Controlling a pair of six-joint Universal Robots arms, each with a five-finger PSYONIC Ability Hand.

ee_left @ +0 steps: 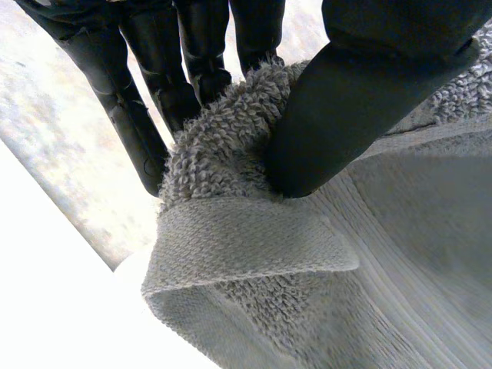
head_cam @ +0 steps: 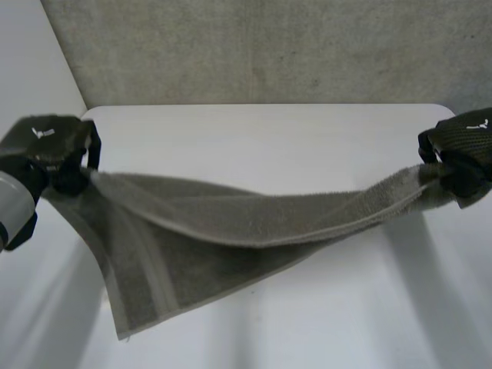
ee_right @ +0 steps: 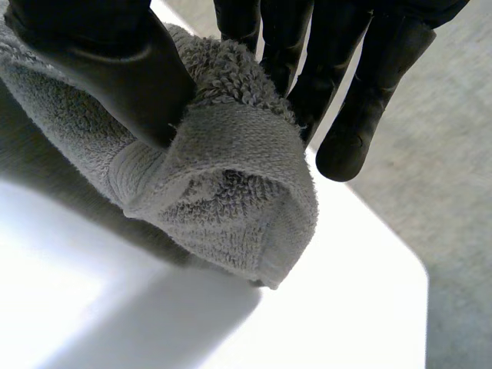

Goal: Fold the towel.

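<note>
Towel (head_cam: 231, 223), grey with a woven band along its hem, is hanging in the air over the white table (head_cam: 269, 131), stretched between the two hands. Left hand (head_cam: 50, 146) is pinching one upper corner out at the table's left side. In the left wrist view its thumb (ee_left: 346, 115) is pressing the bunched terry against the fingers (ee_left: 192, 61), and the hem band is folding over just below them. Right hand (head_cam: 465, 142) is clamping the opposite corner at the right side, with the rolled hem wedged between thumb and fingers.

The upper edge is sagging in a shallow curve between the hands. The left half is drooping wide and low toward the near side, its free corner pointing down, though whether it is touching the table I cannot tell. The right half is narrowing into a tight strip. Bare table is lying open behind the towel up to the far edge, and also in front at the right. Grey carpet (head_cam: 269, 46) is showing beyond the far edge.
</note>
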